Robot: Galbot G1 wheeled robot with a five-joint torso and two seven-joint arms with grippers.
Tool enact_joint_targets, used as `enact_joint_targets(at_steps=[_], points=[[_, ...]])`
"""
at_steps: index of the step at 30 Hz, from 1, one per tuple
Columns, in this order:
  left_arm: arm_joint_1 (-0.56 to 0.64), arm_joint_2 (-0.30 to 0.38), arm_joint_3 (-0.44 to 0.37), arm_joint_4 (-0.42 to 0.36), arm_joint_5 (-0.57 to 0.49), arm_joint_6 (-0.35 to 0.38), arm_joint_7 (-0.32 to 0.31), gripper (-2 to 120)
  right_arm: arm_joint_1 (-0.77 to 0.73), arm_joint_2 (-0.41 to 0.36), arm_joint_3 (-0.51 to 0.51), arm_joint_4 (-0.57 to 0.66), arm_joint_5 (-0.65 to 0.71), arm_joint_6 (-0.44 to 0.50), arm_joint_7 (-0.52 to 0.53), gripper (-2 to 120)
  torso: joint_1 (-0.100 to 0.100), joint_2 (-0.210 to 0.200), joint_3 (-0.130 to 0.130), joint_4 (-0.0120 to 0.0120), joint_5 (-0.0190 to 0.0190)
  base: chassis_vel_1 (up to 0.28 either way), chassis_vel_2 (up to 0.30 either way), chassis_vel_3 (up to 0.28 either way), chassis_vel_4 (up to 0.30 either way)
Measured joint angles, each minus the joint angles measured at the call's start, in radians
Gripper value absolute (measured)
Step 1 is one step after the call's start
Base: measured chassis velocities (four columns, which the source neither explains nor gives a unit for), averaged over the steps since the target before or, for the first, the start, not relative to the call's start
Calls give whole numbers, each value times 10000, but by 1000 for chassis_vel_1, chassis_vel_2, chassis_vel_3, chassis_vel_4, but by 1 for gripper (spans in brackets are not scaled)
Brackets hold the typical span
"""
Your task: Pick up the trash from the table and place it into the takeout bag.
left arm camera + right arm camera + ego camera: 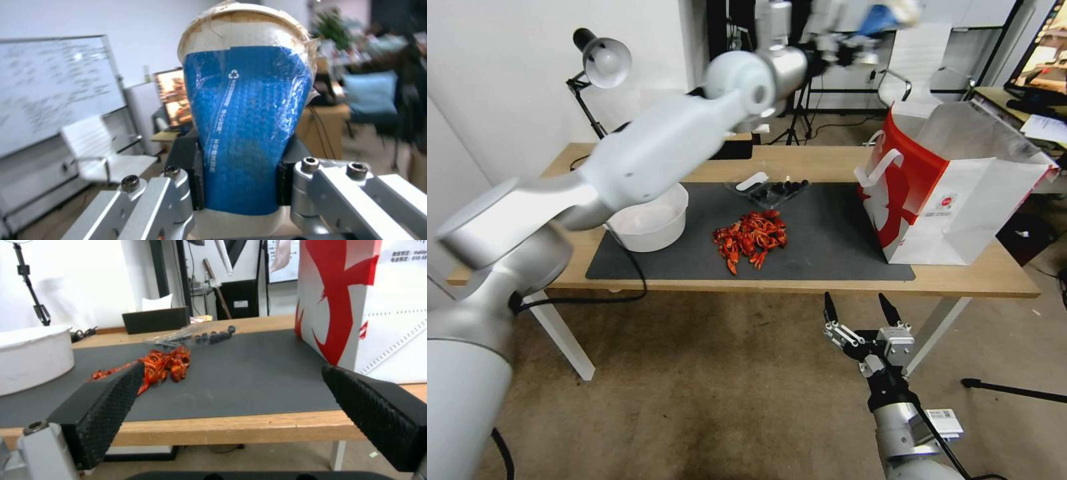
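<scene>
- The left gripper point(240, 186) is clamped on the blue-and-white paper cup point(247, 110), its pads pressing the cup's lower sides. In the head view the cup point(880, 17) is raised high behind the table point(800, 160), left of the takeout bag point(960, 193).
- The soft wall could buckle, letting the cup slip before it is over the bag's open mouth.
- A low path risks knocking the bag's rim or handles and tipping it.
- The right gripper point(859, 312) hangs spread and empty before the table's front edge.
- Red cooked crayfish point(752, 239), a clear tray point(770, 191) and a white bowl point(650, 223) wait on the mat.
</scene>
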Motion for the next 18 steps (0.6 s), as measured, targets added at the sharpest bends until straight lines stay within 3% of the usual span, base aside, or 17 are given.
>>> enact_joint_targets(at_steps=[2, 8, 18], points=[[-233, -511, 353, 469, 433, -122, 342, 27, -12, 41, 10, -19, -5, 21, -8, 100, 0, 0, 0, 2, -1, 0, 0, 0, 0], [-500, -1232, 1037, 1222, 917, -280, 777, 27, -43, 139, 11, -37, -34, 77, -34, 100, 0, 0, 0, 2, -2, 0, 0, 0, 0], [-538, -1679, 1895, 1932, 1736, -386, 1417, 27, -174, 205, 47, -25, -99, 182, -64, 100, 0, 0, 0, 4, -4, 0, 0, 0, 0]])
